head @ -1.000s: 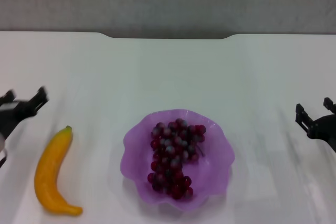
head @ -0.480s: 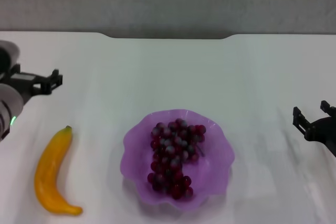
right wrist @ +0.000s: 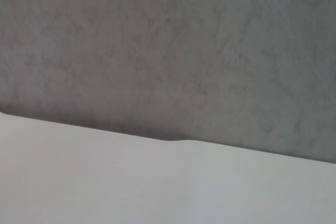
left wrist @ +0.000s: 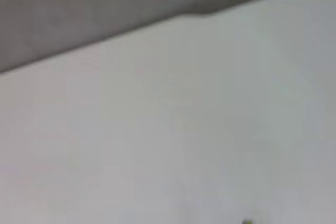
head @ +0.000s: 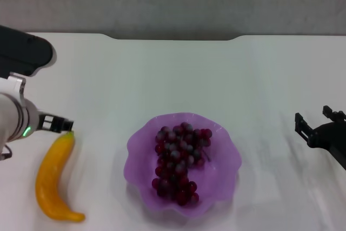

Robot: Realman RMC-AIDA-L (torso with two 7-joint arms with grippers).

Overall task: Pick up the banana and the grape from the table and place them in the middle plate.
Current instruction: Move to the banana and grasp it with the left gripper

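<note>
No brand, label or writing can be read anywhere. Nearest the robot, the curved yellow-orange banana (head: 54, 179) lies on the plain white table (head: 173, 74), its long axis running near to far with a slight lean right, the dark-green stem tip at the far end, right under the left gripper (head: 60, 124). Whether that gripper's fingers are spread or pressed together cannot be told. A second ago this claw sat farther out at the left edge; it has since swung inward above the stem tip. To its right, well apart, the translucent purple scalloped plate (head: 139, 158) holds the long bunch of dark red-purple grapes (head: 178, 160), lengthwise near to far. Far right of the plate, the right gripper (head: 318, 127) hangs spread wide, having drifted slightly inward
</note>
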